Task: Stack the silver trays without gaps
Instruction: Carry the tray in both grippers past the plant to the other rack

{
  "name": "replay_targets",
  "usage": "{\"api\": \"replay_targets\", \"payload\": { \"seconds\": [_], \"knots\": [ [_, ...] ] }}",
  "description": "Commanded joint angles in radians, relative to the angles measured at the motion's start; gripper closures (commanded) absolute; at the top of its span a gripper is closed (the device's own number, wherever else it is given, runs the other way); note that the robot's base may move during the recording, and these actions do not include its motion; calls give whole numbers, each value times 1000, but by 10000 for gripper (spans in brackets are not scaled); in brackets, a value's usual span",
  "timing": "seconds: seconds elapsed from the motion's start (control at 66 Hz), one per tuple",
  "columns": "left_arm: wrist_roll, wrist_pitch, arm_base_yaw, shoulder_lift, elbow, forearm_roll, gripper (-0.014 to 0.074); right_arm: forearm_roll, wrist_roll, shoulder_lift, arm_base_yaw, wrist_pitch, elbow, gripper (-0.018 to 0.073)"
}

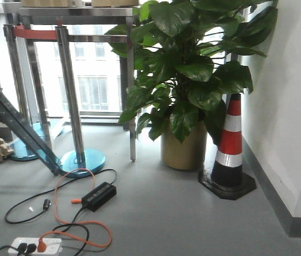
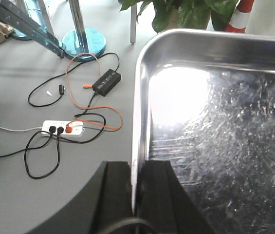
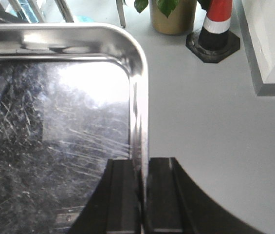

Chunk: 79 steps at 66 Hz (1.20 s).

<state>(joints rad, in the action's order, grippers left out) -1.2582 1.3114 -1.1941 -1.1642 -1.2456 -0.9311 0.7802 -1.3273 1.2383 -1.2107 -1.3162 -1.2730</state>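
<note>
One silver tray (image 2: 225,146) fills the right part of the left wrist view, its scratched shiny floor facing up. My left gripper (image 2: 135,168) is shut on the tray's left rim, one black finger on each side of the wall. The same silver tray (image 3: 54,146) fills the left part of the right wrist view, where my right gripper (image 3: 141,163) is shut on its right rim. The tray hangs above the grey floor between both grippers. Neither tray nor grippers appear in the front view.
On the floor lie a white power strip (image 2: 63,128), a black adapter (image 1: 98,196) and orange and black cables (image 1: 70,213). Ahead stand steel stanchions on blue bases (image 1: 83,160), a potted plant (image 1: 185,144), a traffic cone (image 1: 230,149) and the right wall (image 1: 299,106).
</note>
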Motion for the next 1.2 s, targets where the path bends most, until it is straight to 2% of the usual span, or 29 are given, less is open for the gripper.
{"api": "replay_targets", "payload": {
  "seconds": [0.0,1.182],
  "knots": [
    [-2,-90,-15,-10,-3,1,613,-1,2,6,-17,381,-14,582],
    [-2,-90,-15,-10,-3,1,613,-1,2,6,-17,381,-14,582]
  ]
}}
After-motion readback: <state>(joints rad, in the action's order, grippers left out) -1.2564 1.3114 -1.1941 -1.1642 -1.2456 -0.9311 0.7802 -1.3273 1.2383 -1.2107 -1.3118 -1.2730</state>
